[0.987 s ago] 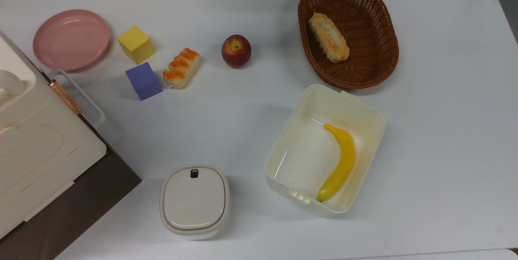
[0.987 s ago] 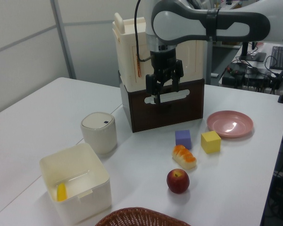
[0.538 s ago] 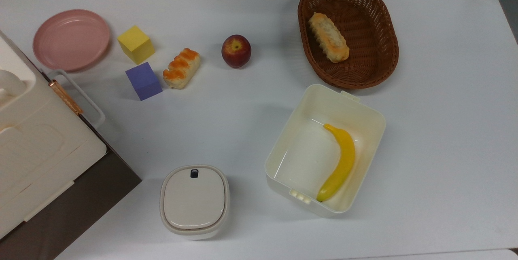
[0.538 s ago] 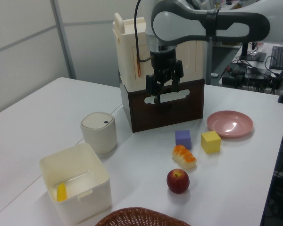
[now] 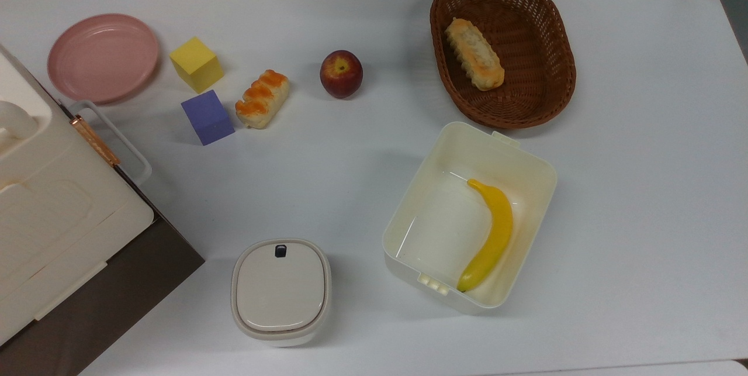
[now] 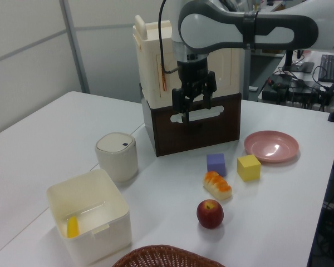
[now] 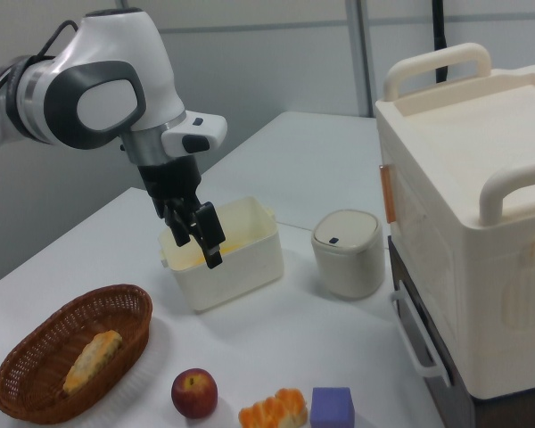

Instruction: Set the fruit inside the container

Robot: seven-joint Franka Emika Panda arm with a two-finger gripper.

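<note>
Dark red apple (image 5: 341, 74) sits on table, apart from open cream tub (image 5: 543, 174)

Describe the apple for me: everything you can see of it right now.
The apple is round and dark red, with a yellowish patch around its stem dimple, which faces up. It sits on the white table, touching nothing else, between the bread roll and the wicker basket in the top view. The gripper hangs well above the table, away from it.
</note>
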